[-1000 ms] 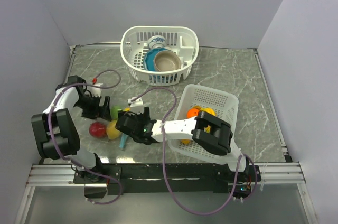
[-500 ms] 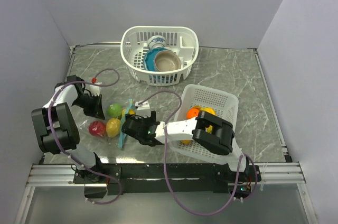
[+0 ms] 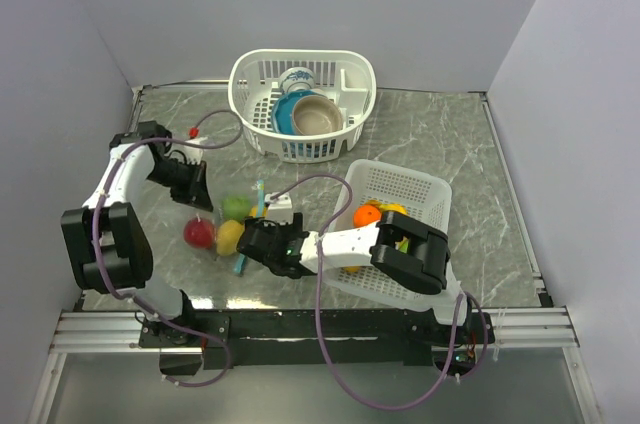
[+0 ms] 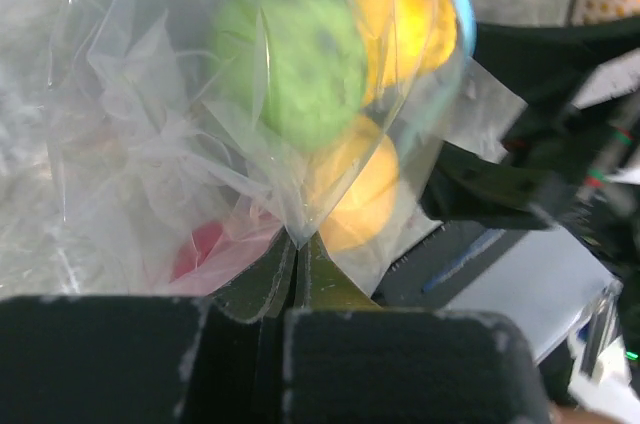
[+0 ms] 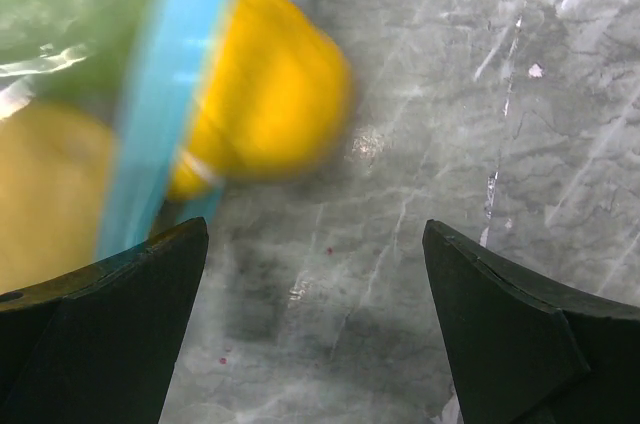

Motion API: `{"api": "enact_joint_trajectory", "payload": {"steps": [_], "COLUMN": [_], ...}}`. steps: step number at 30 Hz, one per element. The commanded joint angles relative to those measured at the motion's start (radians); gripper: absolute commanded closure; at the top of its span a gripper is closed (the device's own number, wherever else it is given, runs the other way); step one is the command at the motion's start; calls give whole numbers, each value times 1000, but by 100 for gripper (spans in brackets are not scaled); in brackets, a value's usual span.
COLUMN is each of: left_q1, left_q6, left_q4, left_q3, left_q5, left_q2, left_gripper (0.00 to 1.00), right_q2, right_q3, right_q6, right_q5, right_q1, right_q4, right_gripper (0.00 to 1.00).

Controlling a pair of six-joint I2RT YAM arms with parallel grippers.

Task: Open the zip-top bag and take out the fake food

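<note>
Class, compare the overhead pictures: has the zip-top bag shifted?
Yes. The zip-top bag has slid right, toward the rectangular white basket, pinched by the left tool.

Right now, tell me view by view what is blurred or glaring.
Top external: sharp, evenly lit. Left wrist: the green fruit inside the zip-top bag is out of focus, white glare on the plastic creases. Right wrist: the yellow fruit and zip strip are smeared; the table is sharper.

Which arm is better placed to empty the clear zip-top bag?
Right: right gripper is open facing the yellow plastic fruit by the teal-blue zip strip; left gripper holds the clear bag.
</note>
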Motion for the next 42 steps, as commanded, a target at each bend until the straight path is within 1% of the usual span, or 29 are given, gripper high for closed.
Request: {"api": "enact_joint_trajectory", "payload": {"steps": [1,4,7,11,15,17,18,19,21,22,23,25,28,31,32,34,35,37,38,39,40,41,42], "left_q1": [-61,-78,-77,-80,-80,-81,-80,-80,-80,-81,-81,-80,-81,-80,-81,-80,-80,-81,-83,-88,-92,-106,-114], "left_q6": [-9,3,25,38,31,26,23,25,23,19,15,11,8,11,14,17,18,14,11,8,5,2,-6], "left_q4": [-93,-101,-104,-96,-81,-67,-55,-55,-52,-49,-47,-40,-32,0,20,34,42,45,36,27,16,4,-28], "left_q3": [94,125,121,92,84,78,76,76,87,93,102,111,108,62,33,9,-5,-7,11,25,63,85,110], "left_q5": [6,-59,-116,-131,-136,-151,-154,-154,-162,-163,-168,-174,-168,-198,-206,-214,-212,-212,-209,-205,-202,-193,-188], "left_q2": [-74,-82,-72,-74,-72,-75,-75,-72,-68,-69,-69,-68,-62,-63,-62,-56,-51,-46,-46,-49,-54,-57,-59], "left_gripper": [99,99,99,99,99,99,99,99,99,99,99,99,99,99,99,99,99,99,99,99,99,99,99], "right_q2": [-22,-57,-68,-57,-37,-23,-17,-11,-6,-9,-20,-42,-109,-227,-294,-362,-423,-510,-535,-561,-606,-626,-640], "right_q3": [25,-24,-30,-6,14,22,32,39,42,39,39,39,59,59,53,24,7,-47,-71,-119,-145,-171,-214], "right_q6": [27,32,34,25,-9,-14,-9,-6,3,5,5,2,-31,-89,-100,-91,-74,15,50,137,177,216,285], "right_q5": [59,71,73,85,45,13,8,1,-10,-10,0,20,88,172,194,250,264,289,298,306,307,301,297], "right_q1": [-10,-20,-33,-35,-38,-38,-38,-38,-38,-38,-38,-38,-40,-41,-41,-56,-65,-102,-115,-122,-136,-144,-148], "right_q4": [-7,19,18,1,28,30,15,5,-18,-24,-31,-62,-111,-140,-146,-202,-228,-332,-369,-445,-479,-507,-559], "right_gripper": [3,1,0,0,2,9,14,28,45,59,67,78,79,79,78,78,78,79,79,79,79,78,76]}}
